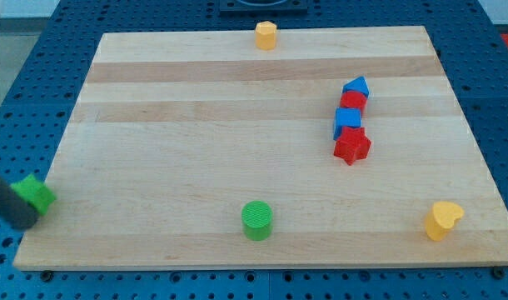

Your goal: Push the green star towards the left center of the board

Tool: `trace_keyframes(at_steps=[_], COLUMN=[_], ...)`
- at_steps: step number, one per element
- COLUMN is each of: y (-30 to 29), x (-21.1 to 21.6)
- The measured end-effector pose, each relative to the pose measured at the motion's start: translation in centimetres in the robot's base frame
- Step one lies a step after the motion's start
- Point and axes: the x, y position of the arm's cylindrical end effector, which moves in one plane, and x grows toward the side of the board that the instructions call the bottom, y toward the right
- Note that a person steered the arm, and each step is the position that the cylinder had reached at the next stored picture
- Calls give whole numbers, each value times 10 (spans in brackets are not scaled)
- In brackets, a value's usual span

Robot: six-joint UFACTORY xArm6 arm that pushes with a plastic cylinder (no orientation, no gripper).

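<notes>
The green star (34,194) lies at the wooden board's (196,108) left edge, low in the view. My dark rod comes in from the view's left edge, and my tip (25,221) sits just below and left of the star, touching or nearly touching it. The rod hides part of the star's lower left side.
A green cylinder (256,220) stands at the bottom middle. A yellow heart (442,220) is at the bottom right, a yellow block (266,35) at the top edge. A column of a blue block (356,87), red block (354,102), blue cube (347,122) and red star (351,147) stands at right.
</notes>
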Motion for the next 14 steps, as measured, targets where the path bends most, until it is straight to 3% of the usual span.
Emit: trace_keyframes(at_steps=[1,2,3,5,8,9,10,11,12,14], y=[72,67,23,-9,-9,23,38,-9,-9,-9], x=[-46,-32,28,42,-20,-56,-54,-26,-26,-93])
